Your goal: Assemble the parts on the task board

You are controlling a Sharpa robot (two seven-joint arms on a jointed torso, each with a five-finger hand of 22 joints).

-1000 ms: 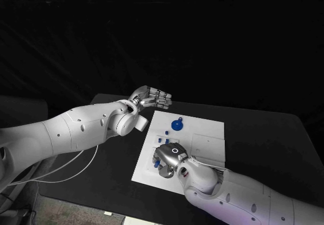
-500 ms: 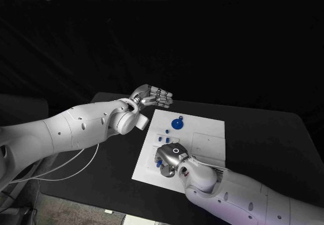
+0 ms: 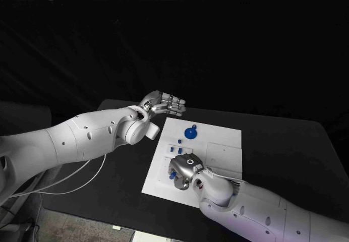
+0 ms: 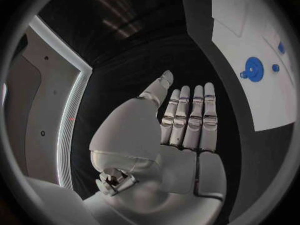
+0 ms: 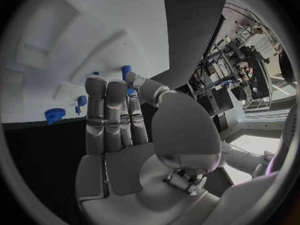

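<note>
Head view: right silver hand (image 3: 184,171) pinches a small blue part (image 3: 173,176) at the flat white task board's (image 3: 222,136) seven o'clock, probably for seating; left silver hand (image 3: 164,105) hovers with fingers apart.

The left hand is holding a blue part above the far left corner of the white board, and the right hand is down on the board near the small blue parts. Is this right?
Not quite. The left hand holds nothing: the left wrist view shows its fingers straight and bare. The rest stands: it hovers by the far left corner of the white board, and the right hand is down on the board among the small blue parts.
</note>
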